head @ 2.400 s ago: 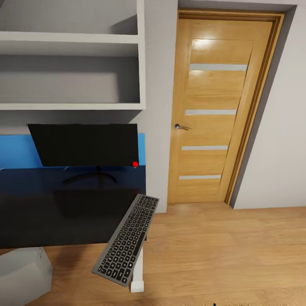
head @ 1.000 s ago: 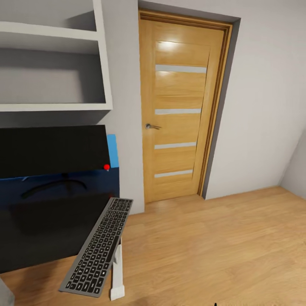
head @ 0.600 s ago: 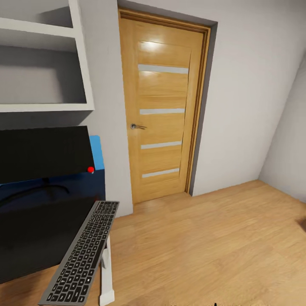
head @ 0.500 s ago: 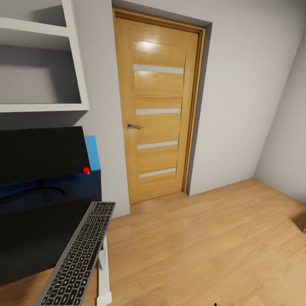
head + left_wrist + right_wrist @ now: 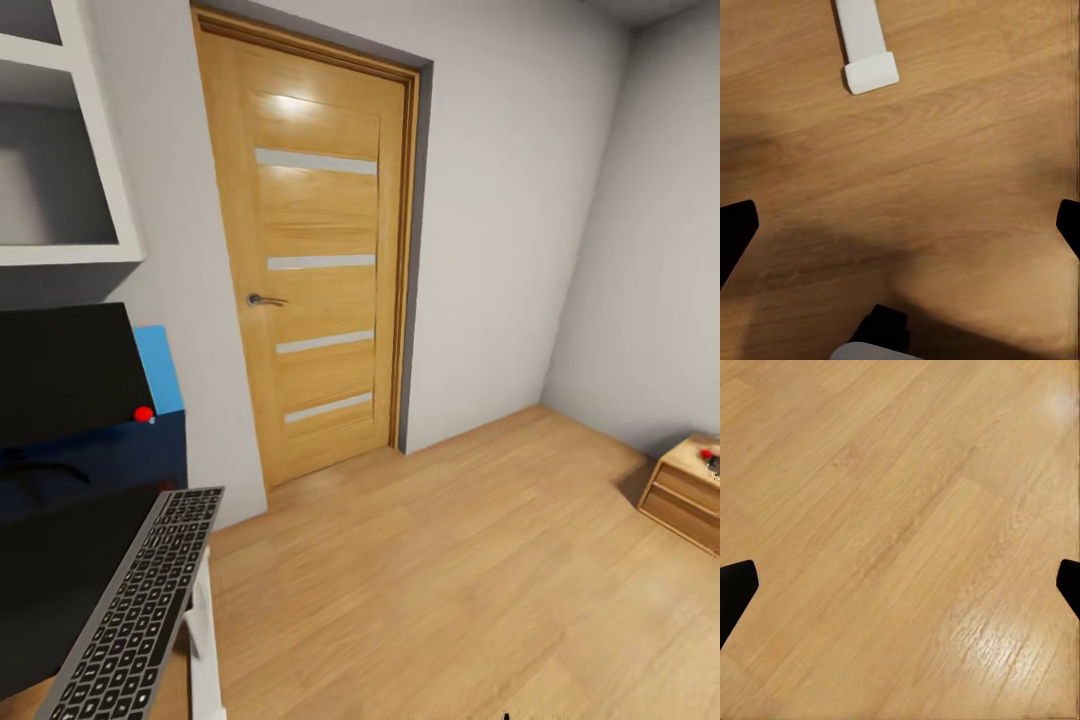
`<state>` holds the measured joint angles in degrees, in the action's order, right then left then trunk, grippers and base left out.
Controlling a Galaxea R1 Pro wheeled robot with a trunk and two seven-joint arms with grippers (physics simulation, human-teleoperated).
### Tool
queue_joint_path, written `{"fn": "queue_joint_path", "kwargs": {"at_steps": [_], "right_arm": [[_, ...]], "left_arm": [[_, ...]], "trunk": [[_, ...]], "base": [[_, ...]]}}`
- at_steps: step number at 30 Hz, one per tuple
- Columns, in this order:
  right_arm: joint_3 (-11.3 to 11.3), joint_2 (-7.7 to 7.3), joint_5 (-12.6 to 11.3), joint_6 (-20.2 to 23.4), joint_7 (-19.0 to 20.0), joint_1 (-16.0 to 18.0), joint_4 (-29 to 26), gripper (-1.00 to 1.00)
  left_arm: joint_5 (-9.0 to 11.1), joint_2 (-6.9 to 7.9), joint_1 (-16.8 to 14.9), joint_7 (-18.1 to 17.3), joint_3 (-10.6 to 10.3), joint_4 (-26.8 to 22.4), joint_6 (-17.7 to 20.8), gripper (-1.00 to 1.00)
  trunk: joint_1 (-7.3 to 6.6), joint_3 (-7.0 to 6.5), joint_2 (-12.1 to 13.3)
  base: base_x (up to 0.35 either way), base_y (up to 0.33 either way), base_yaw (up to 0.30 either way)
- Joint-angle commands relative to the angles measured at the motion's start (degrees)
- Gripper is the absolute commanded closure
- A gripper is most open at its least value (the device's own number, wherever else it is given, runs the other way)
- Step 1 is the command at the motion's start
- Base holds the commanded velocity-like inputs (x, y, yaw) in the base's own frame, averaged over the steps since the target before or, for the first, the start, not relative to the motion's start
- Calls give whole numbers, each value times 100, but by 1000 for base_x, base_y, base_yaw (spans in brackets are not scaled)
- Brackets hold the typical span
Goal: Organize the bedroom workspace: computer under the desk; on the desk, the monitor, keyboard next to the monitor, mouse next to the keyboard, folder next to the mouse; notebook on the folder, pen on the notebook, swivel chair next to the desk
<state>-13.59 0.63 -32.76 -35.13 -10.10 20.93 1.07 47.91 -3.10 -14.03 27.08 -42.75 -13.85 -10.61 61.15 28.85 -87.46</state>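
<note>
left gripper [image 5: 900, 225]: dark fingertips at the two side edges of the left wrist view, spread wide with nothing between them; it faces down at bare floor [image 5: 945, 187]
right gripper [image 5: 900, 585]: dark fingertips at the two side edges of the right wrist view, spread wide and holding nothing, above plain floor planks
desk [image 5: 60, 560]: glossy black top at the left edge of the head view; one white leg [image 5: 866, 45] stands on the floor ahead of the left gripper, its foot well apart from the fingertips
keyboard [image 5: 135, 605]: grey frame, black keys, lying slantwise on the desk's right end, its near part jutting past the edge above the white leg; no gripper touches it
monitor [image 5: 60, 375]: black screen upright on the desk behind the keyboard, red dot at its lower right corner, thin curved foot below; cut by the picture's left edge
blue panel [image 5: 160, 370]: on the wall just behind the monitor's right corner
shelf [image 5: 70, 200]: white, on the wall above the monitor
door [image 5: 310, 270]: oak with four pale strips and a metal handle, shut, right of the desk
chest [image 5: 685, 495]: low light-wood piece by the far right wall, something small and red on top, too small to name
dark shape [image 5: 881, 330]: at the near edge of the left wrist view, with a pale rounded part below it; cannot tell what it is
</note>
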Motion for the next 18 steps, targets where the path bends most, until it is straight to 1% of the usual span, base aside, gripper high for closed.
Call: {"fn": "queue_joint_path", "kwargs": {"at_steps": [1,15,18], "right_arm": [[-47,4,-11,-12,-36,7,11,-100],[-47,6,-11,-12,-36,7,14,-100],[-47,5,-11,-12,-36,7,11,-100]], "left_arm": [[61,3,-4,26,-49,-3,-29,-100],[56,2,-4,26,-49,-3,-29,-100],[56,1,-4,26,-49,-3,-29,-100]], "trunk": [[0,6,-3],[0,6,-3],[0,6,-3]], "base": [[0,0,-298],[1,0,-298],[74,0,-298]]}}
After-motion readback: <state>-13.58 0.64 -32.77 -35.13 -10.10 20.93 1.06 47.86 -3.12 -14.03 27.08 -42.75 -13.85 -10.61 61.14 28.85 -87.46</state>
